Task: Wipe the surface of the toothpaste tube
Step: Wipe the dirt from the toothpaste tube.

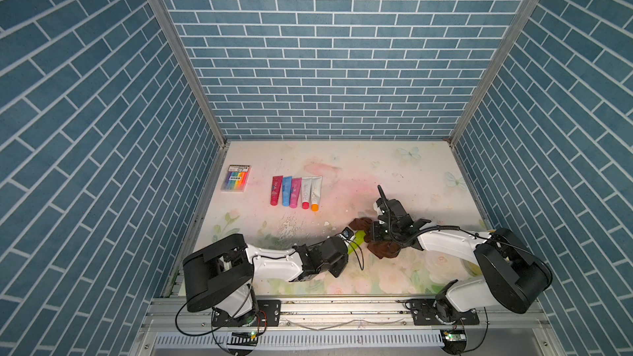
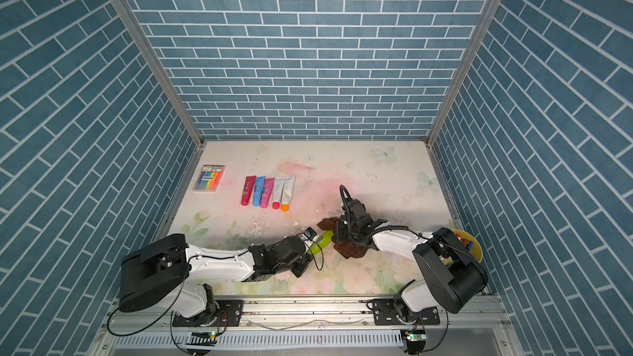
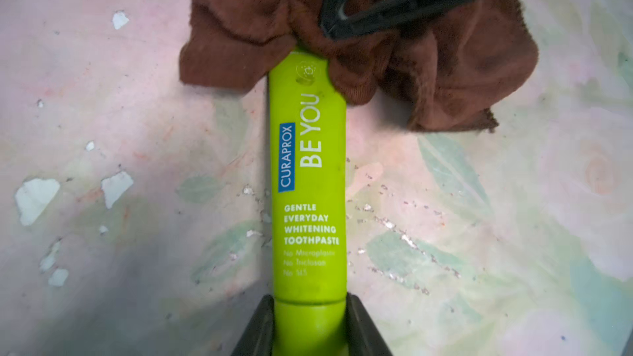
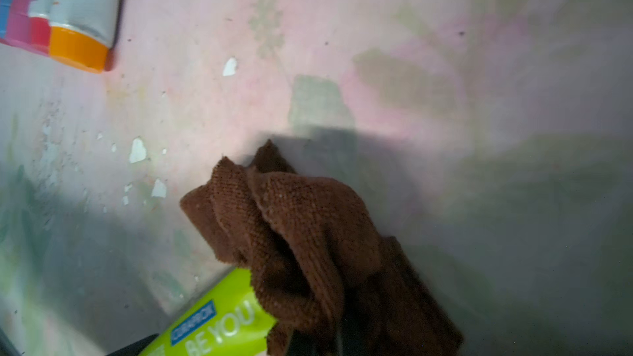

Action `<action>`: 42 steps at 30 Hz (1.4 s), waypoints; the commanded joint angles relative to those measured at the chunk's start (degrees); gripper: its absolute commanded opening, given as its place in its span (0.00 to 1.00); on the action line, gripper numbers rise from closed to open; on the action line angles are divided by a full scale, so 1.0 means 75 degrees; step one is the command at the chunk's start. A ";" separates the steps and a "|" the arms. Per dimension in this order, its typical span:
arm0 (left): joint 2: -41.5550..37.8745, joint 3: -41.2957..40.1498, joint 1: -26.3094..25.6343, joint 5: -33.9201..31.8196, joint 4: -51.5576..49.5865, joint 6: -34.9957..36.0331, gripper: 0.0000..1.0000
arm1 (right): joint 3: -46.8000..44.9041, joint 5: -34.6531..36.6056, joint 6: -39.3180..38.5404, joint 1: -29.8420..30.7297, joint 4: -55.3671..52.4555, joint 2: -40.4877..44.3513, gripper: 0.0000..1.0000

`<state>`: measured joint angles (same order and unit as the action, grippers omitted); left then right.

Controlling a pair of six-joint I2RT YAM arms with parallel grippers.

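The left gripper (image 3: 310,323) is clamped on the cap end of the green toothpaste tube (image 3: 308,183), which lies flat on the flowered table (image 3: 102,97) between the two arms. At the tube's opposite, crimped end, the right gripper (image 3: 339,22) is pinched together on a bunched brown cloth (image 3: 462,63) that drapes over and touches that end. Behind the tube and well apart from it lies a row of five tubes (image 1: 296,191), with a pack of markers (image 1: 236,178) farther still.
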<state>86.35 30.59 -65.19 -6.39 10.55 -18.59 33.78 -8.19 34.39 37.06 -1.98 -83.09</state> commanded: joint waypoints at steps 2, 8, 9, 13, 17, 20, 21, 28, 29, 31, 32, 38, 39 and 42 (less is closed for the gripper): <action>0.0072 -0.0055 0.0022 -0.0359 -0.0369 -0.0124 0.00 | 0.0045 0.0570 -0.0435 -0.0177 -0.1198 -0.0086 0.00; 0.0155 0.0005 0.0032 -0.0219 -0.0328 -0.0059 0.00 | 0.0022 -0.0331 -0.0392 0.0431 -0.0952 0.0414 0.00; 0.0193 0.0021 0.0029 -0.0209 -0.0345 -0.0042 0.00 | 0.0054 -0.0344 -0.0358 0.0638 -0.0976 0.0496 0.00; 0.0221 0.0046 0.0024 -0.0141 -0.0314 0.0006 0.00 | 0.0253 -0.0714 -0.0085 0.1392 -0.0665 0.0704 0.00; 0.0205 0.0029 0.0024 -0.0067 -0.0281 0.0029 0.00 | 0.0337 -0.1196 0.0154 0.1619 -0.0119 0.0598 0.00; 0.0206 0.0035 0.0031 -0.0044 -0.0272 0.0048 0.00 | 0.0400 -0.1311 0.0207 0.1669 0.0051 0.0449 0.00; 0.0203 0.0024 0.0023 -0.0031 -0.0274 0.0063 0.00 | 0.0389 -0.1311 0.0219 0.1669 0.0090 0.0410 0.00; 0.0295 0.0097 -0.0057 0.0012 -0.0273 0.0138 0.00 | 0.0747 -0.0374 0.0074 0.1565 -0.0560 -0.0200 0.00; 0.0348 0.0127 -0.0081 -0.0023 -0.0301 0.0138 0.00 | 0.0812 -0.0268 0.0057 0.1507 -0.0632 -0.0299 0.00; 0.0382 0.0172 -0.0080 -0.0016 -0.0319 0.0169 0.00 | 0.0914 -0.0138 0.0037 0.1475 -0.0730 -0.0496 0.00; 0.0380 0.0166 -0.0074 -0.0012 -0.0316 0.0170 0.00 | 0.0981 -0.0024 0.0043 0.1450 -0.0860 -0.0617 0.00; 0.0306 0.0105 -0.0079 -0.0024 -0.0285 0.0149 0.00 | 0.1063 0.1500 0.0024 0.0587 -0.2334 -0.1046 0.00; 0.0315 0.0120 -0.0084 -0.0024 -0.0292 0.0144 0.00 | 0.0993 0.1549 -0.0020 0.0415 -0.2369 -0.0987 0.00; 0.0347 0.0134 -0.0085 -0.0007 -0.0299 0.0160 0.00 | 0.0938 0.1789 -0.0082 0.0137 -0.2538 -0.0710 0.00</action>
<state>87.77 31.66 -65.28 -8.14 10.85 -18.39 42.59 -5.63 34.46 40.49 -13.52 -88.12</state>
